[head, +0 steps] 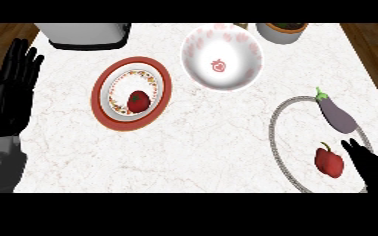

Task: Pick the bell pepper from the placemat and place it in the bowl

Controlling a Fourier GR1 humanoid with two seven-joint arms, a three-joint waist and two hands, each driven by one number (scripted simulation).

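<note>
A red bell pepper (329, 162) lies on the round white placemat (275, 130) with a grey rim at the lower right. My right hand (359, 159) comes in from the lower right corner. Its straight fingers are just right of the pepper, open, and I cannot tell whether they touch it. The white bowl (201, 47) with a pink pattern and a small red strawberry mark inside stands at the top centre, well away from the pepper. My left hand (18, 87) rests open at the left edge, fingers up.
A purple eggplant (338, 115) lies on the placemat just above the pepper. A red-rimmed plate (107, 117) with a red fruit (138, 101) sits at the left. A grey appliance (85, 34) and a grey pot (282, 31) stand along the far edge.
</note>
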